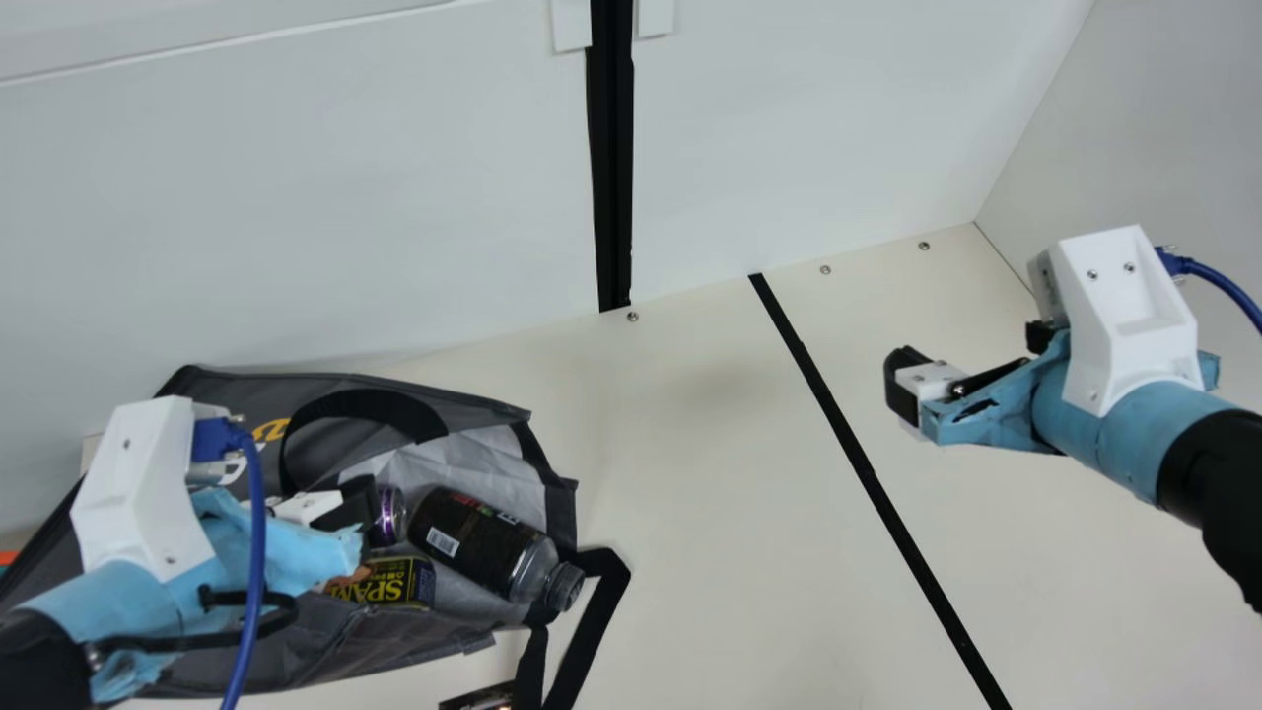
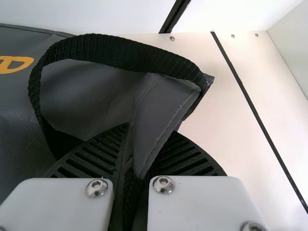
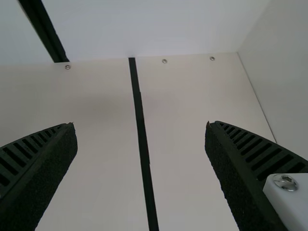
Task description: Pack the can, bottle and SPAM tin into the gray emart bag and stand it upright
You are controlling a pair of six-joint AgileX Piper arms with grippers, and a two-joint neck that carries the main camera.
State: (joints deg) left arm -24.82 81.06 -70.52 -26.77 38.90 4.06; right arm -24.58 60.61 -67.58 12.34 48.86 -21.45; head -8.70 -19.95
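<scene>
Left gripper [image 2: 151, 130] pinches the gray emart bag [image 1: 325, 651], lying on its side at the tabletop's [image 1: 710, 513] left. Can [image 1: 391, 515], bottle [image 1: 478, 542], SPAM tin [image 1: 394, 582] lie within its mouth. Right gripper [image 3: 140, 126] is open. Likely step: uprighting; next, raise the mouth, keeping the bottle in.

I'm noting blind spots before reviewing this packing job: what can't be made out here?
- Main view: most of the shiny purple can, behind the black left claw.
- Main view: one end of the dark, yellow-lettered SPAM tin, behind blue wrapping.
- Main view: the small dark object, cut off by the bottom edge.
</scene>
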